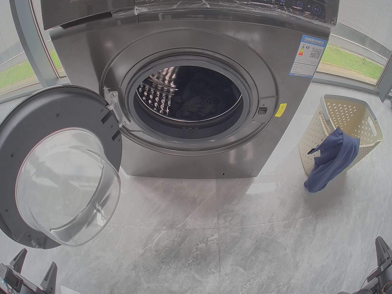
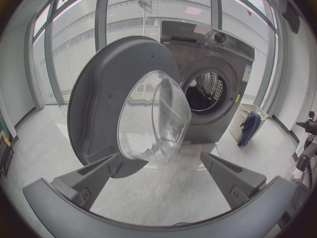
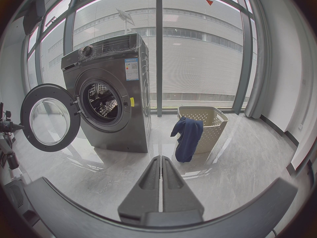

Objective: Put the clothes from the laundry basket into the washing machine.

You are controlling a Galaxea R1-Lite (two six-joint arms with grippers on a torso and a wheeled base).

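A grey front-loading washing machine (image 1: 192, 86) stands ahead with its round door (image 1: 57, 168) swung wide to the left. Dark cloth (image 1: 196, 96) lies inside the drum. To its right stands a cream laundry basket (image 1: 347, 119), and a dark blue garment (image 1: 332, 160) hangs over its front rim down to the floor. My left gripper (image 2: 158, 159) is open and holds nothing, low at the near left, in front of the door. My right gripper (image 3: 160, 164) is shut and holds nothing, low at the near right, well back from the basket (image 3: 206, 123) and the blue garment (image 3: 187, 138).
Grey marble floor (image 1: 212, 233) lies open between me and the machine. Tall windows (image 3: 198, 50) run behind the machine and basket. The open door (image 2: 112, 99) juts out over the floor on the left.
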